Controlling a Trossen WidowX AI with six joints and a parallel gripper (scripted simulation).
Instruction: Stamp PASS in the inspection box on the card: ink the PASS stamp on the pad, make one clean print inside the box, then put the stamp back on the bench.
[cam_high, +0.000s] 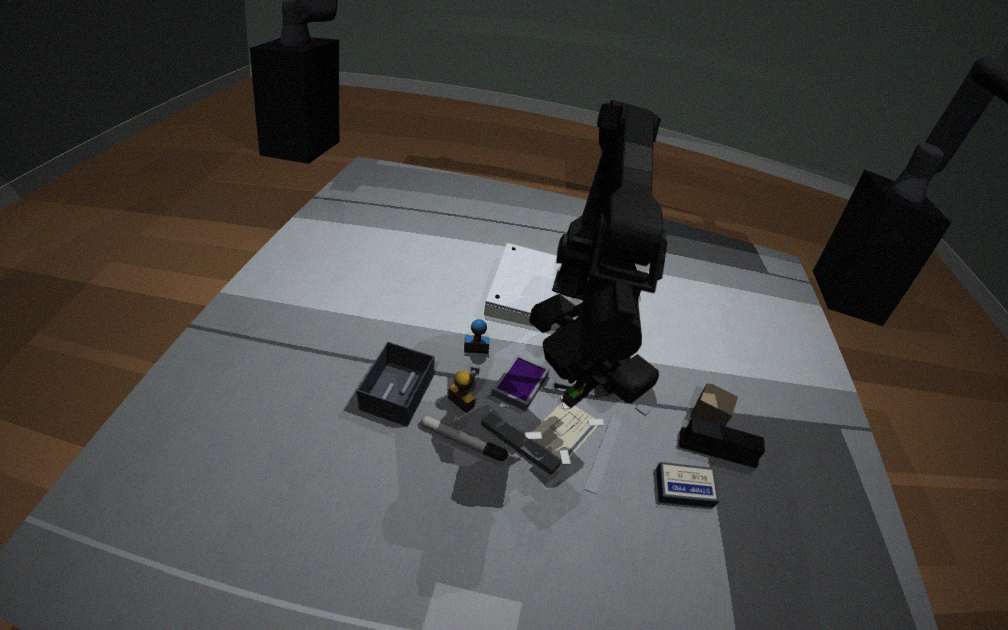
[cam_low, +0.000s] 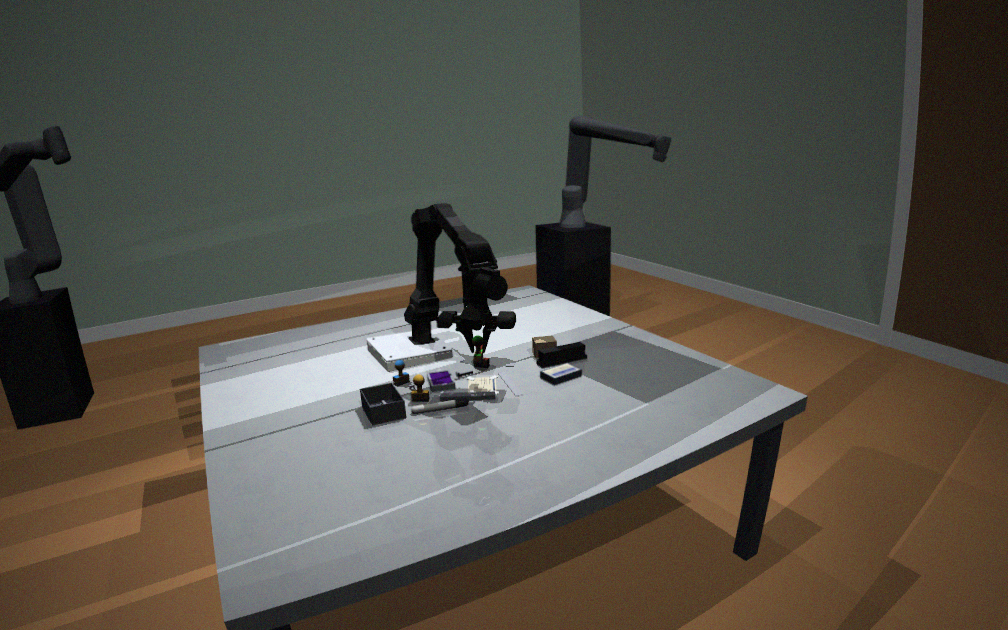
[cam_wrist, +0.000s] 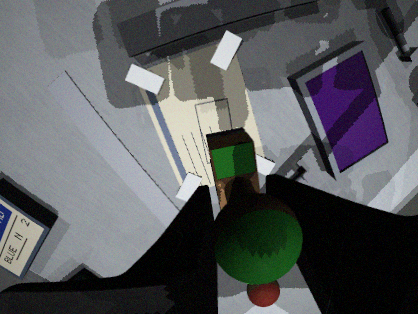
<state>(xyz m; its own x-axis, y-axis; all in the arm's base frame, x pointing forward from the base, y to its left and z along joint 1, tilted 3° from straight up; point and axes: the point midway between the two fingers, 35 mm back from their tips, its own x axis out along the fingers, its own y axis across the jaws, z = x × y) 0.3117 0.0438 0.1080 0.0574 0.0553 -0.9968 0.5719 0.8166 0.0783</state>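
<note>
The robot arm (cam_high: 624, 193) (cam_low: 424, 252) is black, or a very dark gray. It is made of chunky parts, some long and some round. At the end is a black gripper (cam_high: 598, 375) (cam_low: 477, 347) (cam_wrist: 237, 189), and in the wrist view its two fingers look like dark wedges that get thin at the tips. Above the fingers, a dark lump sticks out on each side. The arm stands on a flat white base (cam_high: 507, 278) (cam_low: 386, 352) shaped like a box, with small dark dots near its corners.
</note>
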